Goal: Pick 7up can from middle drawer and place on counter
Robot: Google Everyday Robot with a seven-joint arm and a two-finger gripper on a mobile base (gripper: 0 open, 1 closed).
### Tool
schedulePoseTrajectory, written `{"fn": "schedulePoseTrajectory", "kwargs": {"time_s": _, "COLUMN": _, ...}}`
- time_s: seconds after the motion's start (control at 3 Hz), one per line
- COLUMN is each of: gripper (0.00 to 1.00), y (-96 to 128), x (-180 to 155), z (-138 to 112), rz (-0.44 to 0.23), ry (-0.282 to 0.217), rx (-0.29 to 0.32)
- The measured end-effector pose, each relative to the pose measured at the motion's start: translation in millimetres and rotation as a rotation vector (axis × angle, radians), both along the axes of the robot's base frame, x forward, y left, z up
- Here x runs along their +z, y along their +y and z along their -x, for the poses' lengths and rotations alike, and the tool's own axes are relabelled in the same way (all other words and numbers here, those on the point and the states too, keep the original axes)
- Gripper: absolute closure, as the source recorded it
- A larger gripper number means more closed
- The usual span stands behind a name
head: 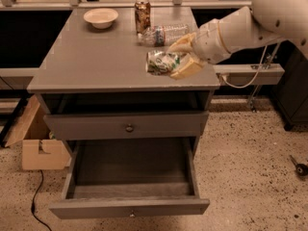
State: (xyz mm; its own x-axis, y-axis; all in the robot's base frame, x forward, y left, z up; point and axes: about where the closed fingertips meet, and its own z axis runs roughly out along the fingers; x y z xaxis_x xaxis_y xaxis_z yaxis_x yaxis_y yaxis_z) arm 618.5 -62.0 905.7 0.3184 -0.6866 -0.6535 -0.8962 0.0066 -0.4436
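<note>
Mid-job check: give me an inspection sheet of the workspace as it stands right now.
Surface: grey counter, the top of the drawer cabinet.
Job's things: 7up can on its side above the counter's right front, contact with the top cannot be told; middle drawer pulled open, nothing seen inside.
Clutter: bowl, upright brown can, water bottle lying down, all toward the back.
Grippers: tool shut on the 7up can.
Cables: white cable under the arm; black cable on the floor, left.
Surroundings: cardboard box left of the cabinet; upper drawer shut.
</note>
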Motion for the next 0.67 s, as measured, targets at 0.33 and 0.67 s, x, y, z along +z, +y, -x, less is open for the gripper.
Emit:
{"fn": "schedulePoseTrajectory", "kwargs": {"time_s": 0.33, "gripper": 1.00, "y": 9, "x": -4, "z": -48, "rz": -0.012, "ry": 0.030, "rx": -0.046}}
{"fn": "schedulePoseTrajectory", "kwargs": {"time_s": 0.67, "gripper": 1.00, "y": 16, "x": -9, "z": -93, "rz": -0.010, "ry": 0.065, "rx": -0.119}}
